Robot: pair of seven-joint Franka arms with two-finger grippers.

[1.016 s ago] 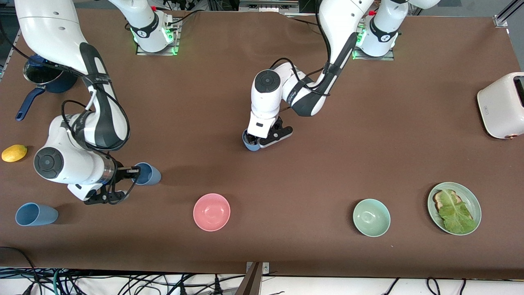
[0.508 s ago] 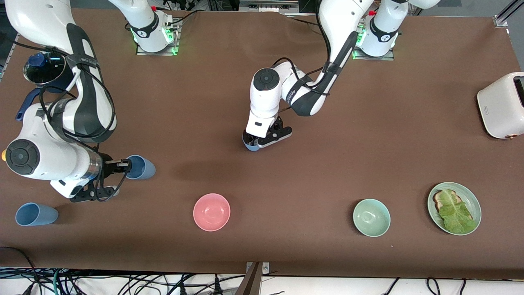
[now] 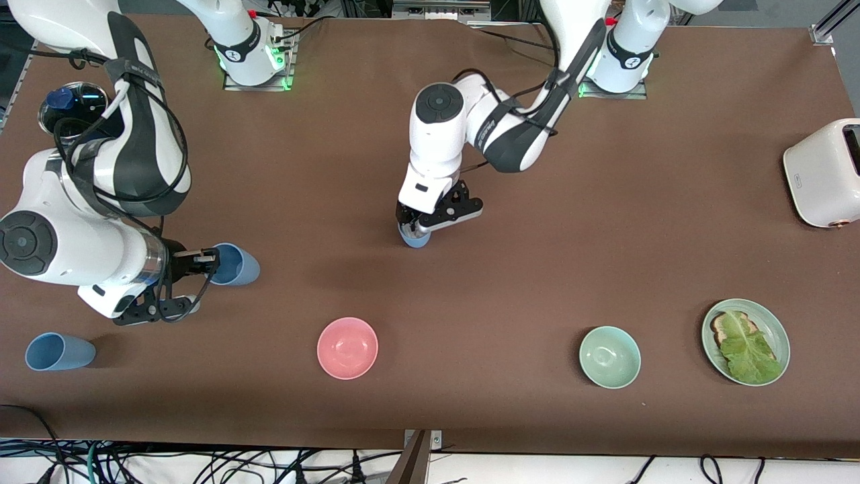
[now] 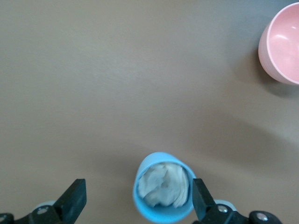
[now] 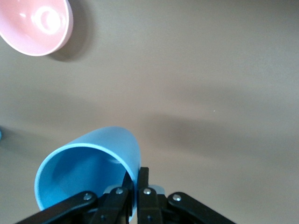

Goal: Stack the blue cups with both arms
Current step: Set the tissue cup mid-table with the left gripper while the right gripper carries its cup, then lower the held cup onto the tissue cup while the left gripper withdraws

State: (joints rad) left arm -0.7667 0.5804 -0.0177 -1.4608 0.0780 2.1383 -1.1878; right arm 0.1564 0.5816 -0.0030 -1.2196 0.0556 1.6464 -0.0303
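One blue cup (image 3: pixel 415 238) stands upright in the middle of the table, with something white and crumpled inside it (image 4: pixel 163 192). My left gripper (image 3: pixel 420 226) hangs just above it, open; the fingers (image 4: pixel 74 201) stand wide and the cup sits close to one of them. My right gripper (image 3: pixel 205 259) is shut on the rim of a second blue cup (image 3: pixel 235 264), held tilted above the table at the right arm's end; its mouth (image 5: pixel 86 175) is empty. A third blue cup (image 3: pixel 59 351) lies on its side near the front edge.
A pink bowl (image 3: pixel 347 347) and a mint-green bowl (image 3: pixel 609 357) sit near the front edge, with a plate of toast and lettuce (image 3: pixel 774 321) beside the green bowl. A white toaster (image 3: pixel 823 173) stands at the left arm's end. A dark pot (image 3: pixel 67 107) is by the right arm.
The right arm has drawn back toward its end of the table, carrying its cup up with it. The left gripper has opened wider and risen slightly above the middle cup.
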